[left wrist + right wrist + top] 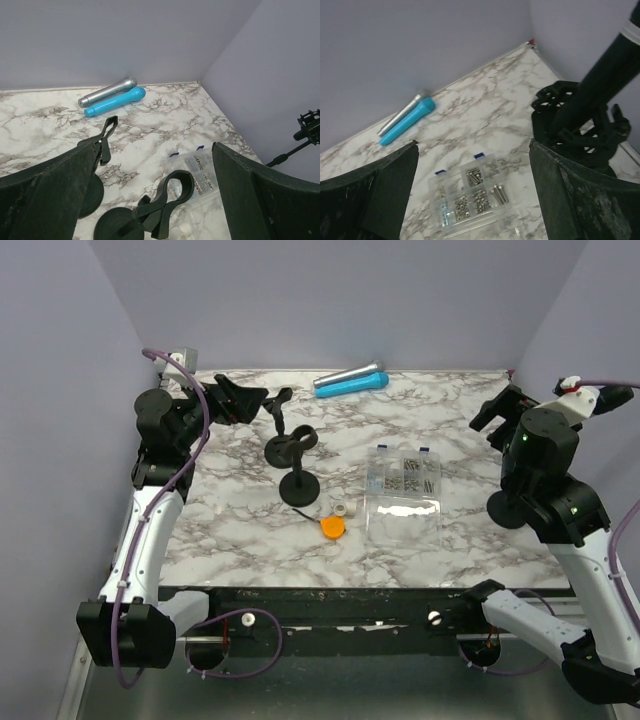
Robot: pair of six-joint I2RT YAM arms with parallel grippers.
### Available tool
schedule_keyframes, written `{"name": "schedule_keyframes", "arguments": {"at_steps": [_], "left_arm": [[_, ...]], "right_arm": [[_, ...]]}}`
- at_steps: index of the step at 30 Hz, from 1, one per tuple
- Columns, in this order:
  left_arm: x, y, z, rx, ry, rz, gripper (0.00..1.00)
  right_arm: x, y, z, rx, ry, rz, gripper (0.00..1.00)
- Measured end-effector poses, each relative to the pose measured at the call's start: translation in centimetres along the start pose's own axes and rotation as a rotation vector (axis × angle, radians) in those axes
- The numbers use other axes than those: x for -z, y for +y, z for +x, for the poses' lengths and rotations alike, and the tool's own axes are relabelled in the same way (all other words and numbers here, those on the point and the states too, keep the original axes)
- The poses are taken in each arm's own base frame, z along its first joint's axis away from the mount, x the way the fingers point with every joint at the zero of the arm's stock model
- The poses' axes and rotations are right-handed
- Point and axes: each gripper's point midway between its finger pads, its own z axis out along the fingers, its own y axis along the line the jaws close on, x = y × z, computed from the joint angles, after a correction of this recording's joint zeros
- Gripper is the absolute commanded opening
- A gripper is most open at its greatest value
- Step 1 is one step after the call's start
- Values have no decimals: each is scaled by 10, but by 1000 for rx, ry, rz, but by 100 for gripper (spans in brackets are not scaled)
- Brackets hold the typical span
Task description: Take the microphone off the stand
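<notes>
Grey-veined marble is covering the bench point(240, 530) beneath two arms. Near the back left corner, the left gripper point(245, 400) is hanging above the surface with its jaws spread wide and nothing between them. Its wrist camera is looking past both fingers point(50, 190) toward the back edge. Just right of it, a clip stand point(279, 408) is standing close beside a ring stand point(299, 485), whose open holder is tilting above its round base. Toward the front edge, an orange disc point(332, 528) and a small white piece point(347, 509) are lying near each other. At the back edge, right of centre, the silver microphone point(350, 374) and the blue microphone point(352, 386) are lying flat, side by side and touching. They are resting well apart from every stand and from both grippers. A clear screw box point(405, 472) is sitting right of centre, its lid lying open toward the front edge. By the right edge, the right gripper point(488, 420) is holding its jaws wide too, gripping nothing. A black shock-mount stand point(512, 508) is standing just beside that arm.
</notes>
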Motion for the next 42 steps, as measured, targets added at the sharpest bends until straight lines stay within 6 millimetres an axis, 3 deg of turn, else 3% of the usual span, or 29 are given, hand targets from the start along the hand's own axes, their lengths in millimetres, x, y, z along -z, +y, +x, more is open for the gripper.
{"name": "schedule_keyframes", "arguments": {"at_steps": [4,9,17,21,24,30,42], "left_arm": [[3,5,-8,40,-17,9,99],[4,13,-15,60,-34,6,99],[3,3,-18,50,-40,46,99],[0,-12,-6,9,-11,72,99],[-3,-25,4,-7,16,105,99],[-3,-26,5,-7,21,105,98],[-3,-25,7,-4,27,102,98]], "right_arm": [[-6,-26,-1,49,-30,165,89],[-19,-42,6,129,-30,324,87],[-44,-78,2,165,-22,517,83],[-48,-99,2,161,-15,590,82],[-44,-107,3,148,-21,610,82],[-34,-124,-1,109,-60,645,82],[-52,-137,-9,33,-103,668,74]]}}
